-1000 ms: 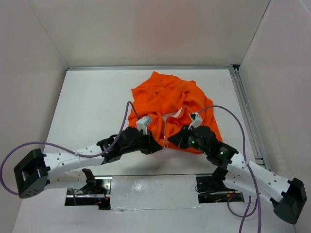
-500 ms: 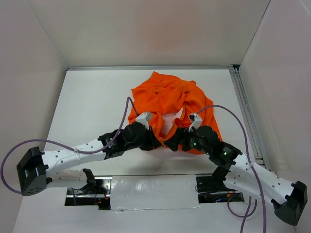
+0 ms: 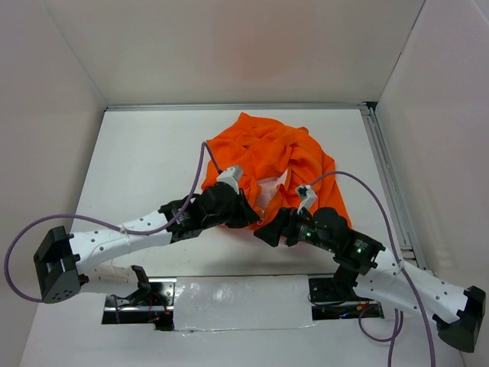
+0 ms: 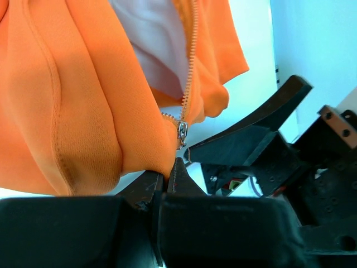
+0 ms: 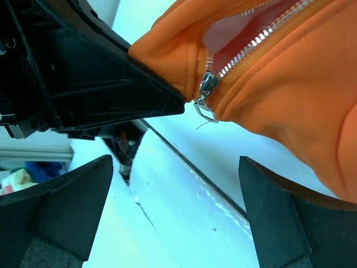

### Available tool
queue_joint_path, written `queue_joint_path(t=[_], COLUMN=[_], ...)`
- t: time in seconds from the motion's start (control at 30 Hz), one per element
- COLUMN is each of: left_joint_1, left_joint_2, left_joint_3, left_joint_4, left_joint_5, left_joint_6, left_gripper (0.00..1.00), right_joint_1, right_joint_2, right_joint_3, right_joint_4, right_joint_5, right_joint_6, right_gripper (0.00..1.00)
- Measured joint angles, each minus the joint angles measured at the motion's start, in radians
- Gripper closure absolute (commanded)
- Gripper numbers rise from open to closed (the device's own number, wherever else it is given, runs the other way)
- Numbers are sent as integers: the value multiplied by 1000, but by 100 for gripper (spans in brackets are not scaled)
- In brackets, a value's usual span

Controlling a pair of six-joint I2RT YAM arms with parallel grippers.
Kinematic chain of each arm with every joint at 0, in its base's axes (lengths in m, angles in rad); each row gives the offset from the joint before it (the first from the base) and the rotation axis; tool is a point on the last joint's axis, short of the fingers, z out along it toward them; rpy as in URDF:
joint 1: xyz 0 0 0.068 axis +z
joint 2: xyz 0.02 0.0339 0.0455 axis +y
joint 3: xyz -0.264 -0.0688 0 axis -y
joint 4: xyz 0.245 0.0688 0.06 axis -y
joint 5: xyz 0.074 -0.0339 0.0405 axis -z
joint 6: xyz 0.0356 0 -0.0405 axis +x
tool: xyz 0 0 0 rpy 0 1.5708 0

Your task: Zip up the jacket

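White tabletop point(image 3: 137, 168) spreads from my bases toward the pale back wall. Nearest, my right gripper point(image 5: 175, 190) stands with its fingers wide apart, holding nothing, facing the hem of the jacket point(image 3: 267, 153). Just beyond it hangs the zipper slider point(image 5: 207, 84), lifted off the table, its pull tab point(image 5: 204, 110) dangling toward me. My left gripper point(image 4: 166, 177) is clamped on the hem fabric right beside the slider, reaching in from the left and pinning that bottom end. From the slider the open zipper teeth point(image 4: 189, 61) run away from me, toward the crumpled body of the jacket at the far middle of the table. I judge my right gripper is the one to take the tab and draw it along that line. Room ahead is open; the metal rail point(image 3: 386, 176) at the right edge lies well apart.
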Motion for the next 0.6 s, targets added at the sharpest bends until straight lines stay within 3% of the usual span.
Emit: queue_joint_path(t=[0.17,0.23,0.6], left_joint_1=[6,7,9], left_joint_2=[3,5,3], left_joint_3=[24,35,40], left_joint_4=[-12,-14,-11], left_joint_5=[23,36,65], left_joint_6=[-5,-11,-16], left_gripper=[100,100,100], right_joint_1=[0,1,9], right_joint_2=[19,32,57], right_joint_3=[-24,-46,-118], right_joint_4=[81,142,286], right_joint_5=[-8,-7,76], right_joint_6=[27,40,69], right_gripper=[5,15,39])
